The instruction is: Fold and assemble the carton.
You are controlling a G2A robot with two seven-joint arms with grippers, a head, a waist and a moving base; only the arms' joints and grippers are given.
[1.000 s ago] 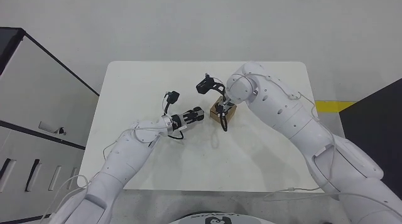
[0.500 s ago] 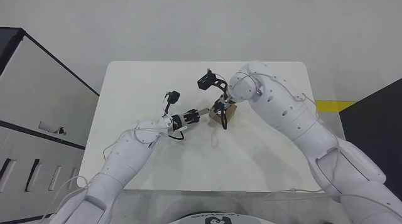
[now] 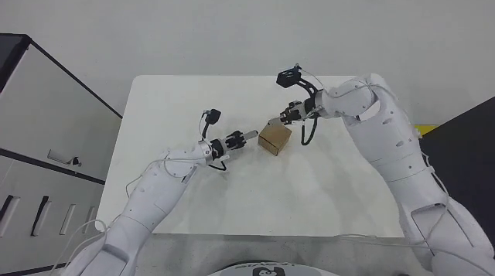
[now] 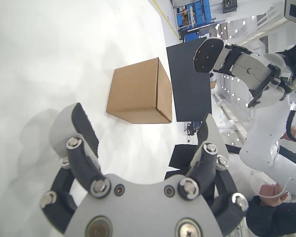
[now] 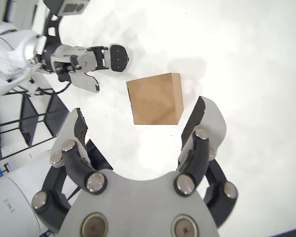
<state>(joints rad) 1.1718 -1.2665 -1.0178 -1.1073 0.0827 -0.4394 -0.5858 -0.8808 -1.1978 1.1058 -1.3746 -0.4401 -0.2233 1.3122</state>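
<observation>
The carton (image 3: 274,138) is a small brown cardboard cube, closed on every side that shows, standing on the white table (image 3: 193,98) near its middle. The same carton (image 4: 140,91) lies just ahead of my left gripper (image 4: 143,122), which is open and a short gap away from it. My right gripper (image 5: 140,119) hangs open on the carton's (image 5: 156,99) other side, slightly above it, holding nothing. From above, the left gripper (image 3: 249,134) and the right gripper (image 3: 281,119) flank the box. Neither touches it.
The white table has free room all around the box. A dark cabinet (image 3: 31,106) stands beyond the table's left edge, and a dark panel (image 3: 464,144) stands off its right edge.
My right gripper let go of the carton and drew back to the right and upward. The carton now stands free as a closed cube. My left gripper edged slightly toward it.
</observation>
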